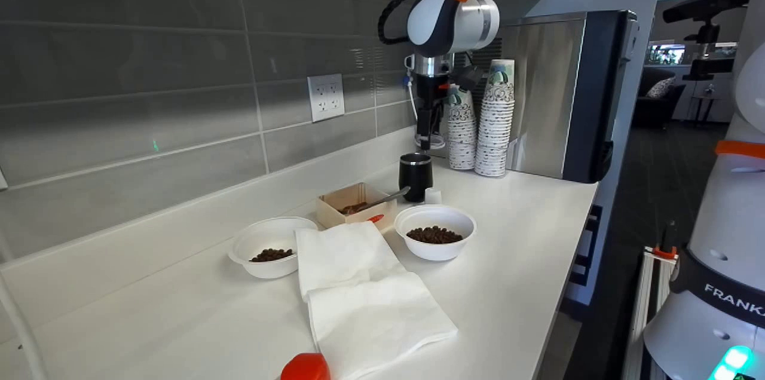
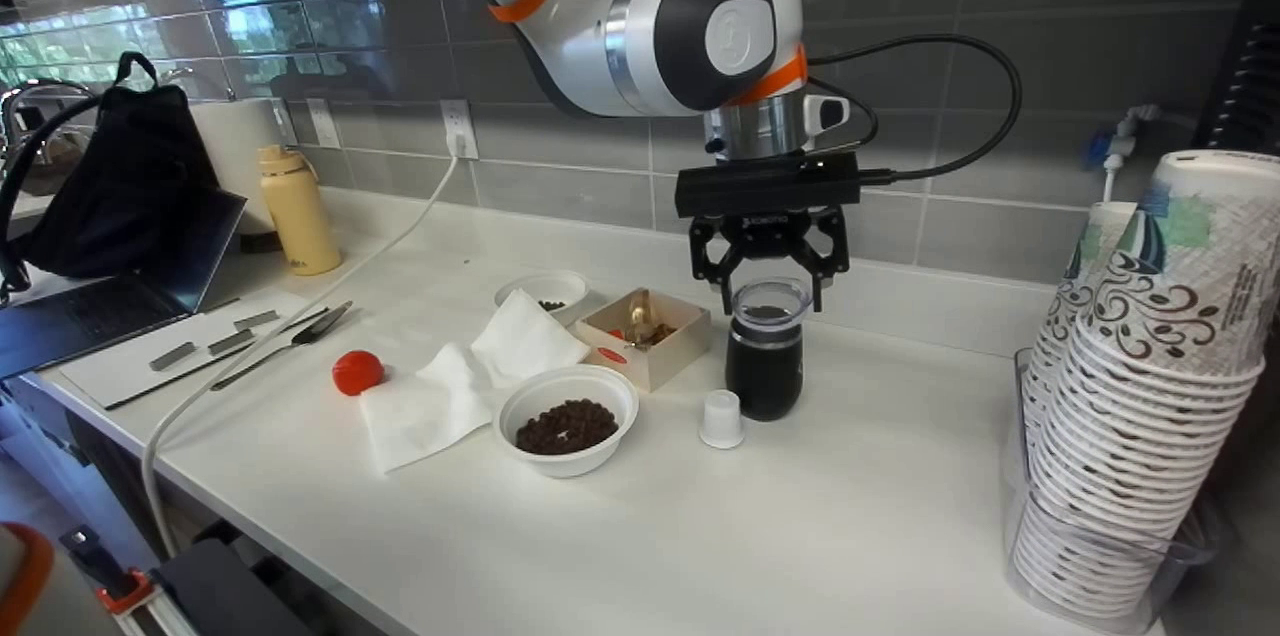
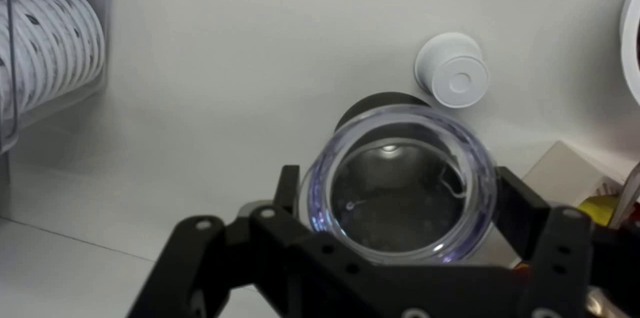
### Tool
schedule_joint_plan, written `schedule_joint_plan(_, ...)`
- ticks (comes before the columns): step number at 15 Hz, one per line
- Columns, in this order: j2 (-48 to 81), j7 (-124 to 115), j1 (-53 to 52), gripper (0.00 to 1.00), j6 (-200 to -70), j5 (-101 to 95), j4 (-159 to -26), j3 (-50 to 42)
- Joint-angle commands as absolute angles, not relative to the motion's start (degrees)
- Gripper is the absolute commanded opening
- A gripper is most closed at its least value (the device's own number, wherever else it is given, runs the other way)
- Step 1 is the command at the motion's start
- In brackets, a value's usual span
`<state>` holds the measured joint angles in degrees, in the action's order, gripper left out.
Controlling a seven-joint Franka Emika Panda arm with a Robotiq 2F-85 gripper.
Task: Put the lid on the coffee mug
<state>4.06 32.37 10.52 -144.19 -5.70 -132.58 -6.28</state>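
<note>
Nearest the camera in the wrist view, lower centre of the frame, the end effector (image 3: pixel 400 190) stands well spread, pinching the clear plastic lid (image 3: pixel 397 183) at opposite sides of its rim. Assessment: this edge grip leaves the underside free to seat. Beneath it, partly masked there but plain at right of centre in an exterior view, the black coffee mug (image 2: pixel 764 378) stands upright and uncovered on the surface (image 2: pixel 860 516). The lid is not seated: in an exterior view it (image 1: pixel 438 142) appears above and to the right of the mug. Assessment: sideways correction is likely required before lowering. A white coffee pod (image 3: pixel 452 72), wide end down, stands just beside the mug; contact cannot be determined. Farthest off, upper left of the wrist frame, paper cup stacks (image 3: pixel 52 48) stand inverted in a clear plastic rack (image 2: pixel 1190 554), presumably against toppling.
</note>
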Motion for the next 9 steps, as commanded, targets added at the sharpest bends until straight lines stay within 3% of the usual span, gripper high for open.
schedule_joint_plan(1,5.97,32.16,9.44,0.67,-140.62,-5.99,-128.92,-6.12)
schedule_joint_plan(9,9.87,32.44,9.44,0.67,-137.20,-5.86,-125.13,-5.71)
